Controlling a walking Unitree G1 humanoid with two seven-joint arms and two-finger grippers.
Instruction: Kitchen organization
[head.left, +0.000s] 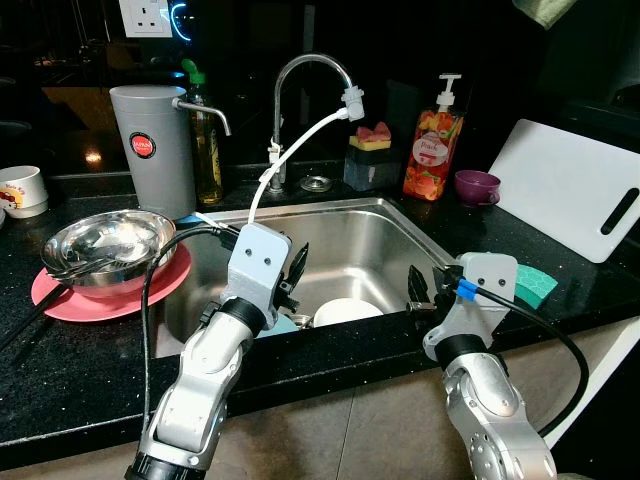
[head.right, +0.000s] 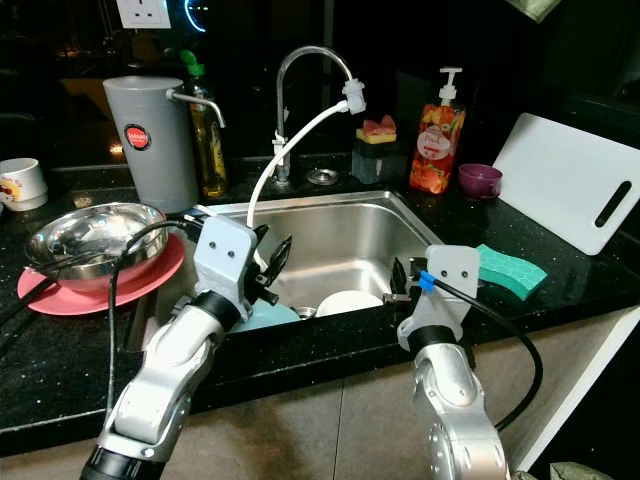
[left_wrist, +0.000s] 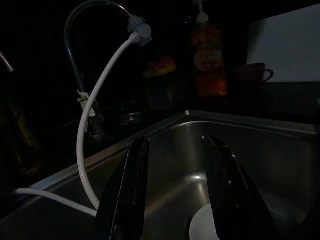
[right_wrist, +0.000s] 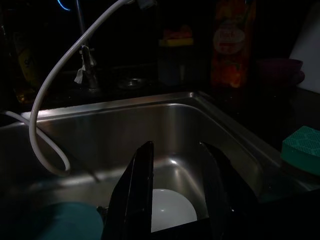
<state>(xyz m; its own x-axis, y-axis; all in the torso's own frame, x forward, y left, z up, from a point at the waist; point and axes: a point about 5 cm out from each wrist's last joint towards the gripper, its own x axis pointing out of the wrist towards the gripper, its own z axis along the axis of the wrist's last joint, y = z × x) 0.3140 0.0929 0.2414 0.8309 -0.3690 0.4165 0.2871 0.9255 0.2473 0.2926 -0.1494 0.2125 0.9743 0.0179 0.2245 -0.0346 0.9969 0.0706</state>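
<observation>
A steel sink (head.left: 330, 207) lies in a black counter. At its bottom rest a white dish (head.left: 347, 311) and, beside it, a teal dish (head.right: 265, 315). My left gripper (head.left: 295, 275) hangs open over the sink's front left part, above the teal dish, with nothing between its fingers (left_wrist: 125, 200). At the sink's front right edge my right gripper (head.left: 425, 290) is open and empty too; in its wrist view the white dish (right_wrist: 170, 207) lies below the fingers (right_wrist: 140, 190). On the counter to the left, a steel bowl (head.left: 105, 245) sits on a pink plate (head.left: 60, 295).
A faucet (head.left: 300, 70) with a white hose (head.left: 290, 150) stands behind the sink. A grey canister (head.left: 150, 150), oil bottle (head.left: 208, 150) and mug (head.left: 22, 190) are at the back left. At the right are a soap bottle (head.left: 433, 155), purple cup (head.left: 477, 186), cutting board (head.left: 570, 190) and teal sponge (head.left: 535, 285).
</observation>
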